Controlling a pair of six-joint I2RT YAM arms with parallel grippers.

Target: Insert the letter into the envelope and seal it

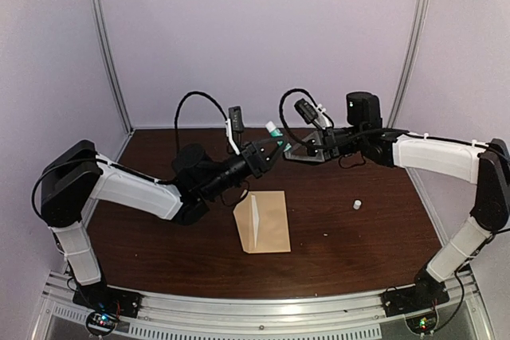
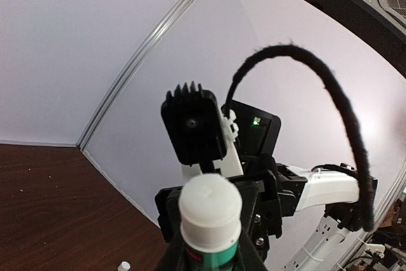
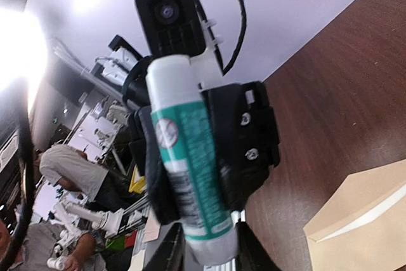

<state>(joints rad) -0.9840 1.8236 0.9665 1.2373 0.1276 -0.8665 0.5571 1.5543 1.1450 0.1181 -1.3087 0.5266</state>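
Note:
The tan envelope (image 1: 267,224) lies flat on the table in front of both arms; its corner shows in the right wrist view (image 3: 365,217). A narrow pale strip (image 1: 255,216) crosses it. The letter's bordered face is hidden. A green and white glue stick (image 1: 276,134) hangs in the air above the back of the table. My left gripper (image 1: 269,151) is shut round its body (image 2: 209,211). My right gripper (image 1: 290,147) is opening at its near end (image 3: 209,245), facing the left one.
A small white cap-like piece (image 1: 357,205) stands on the brown table (image 1: 358,252) to the right of the envelope and shows in the left wrist view (image 2: 124,266). White walls and metal posts (image 1: 107,45) close the back and sides.

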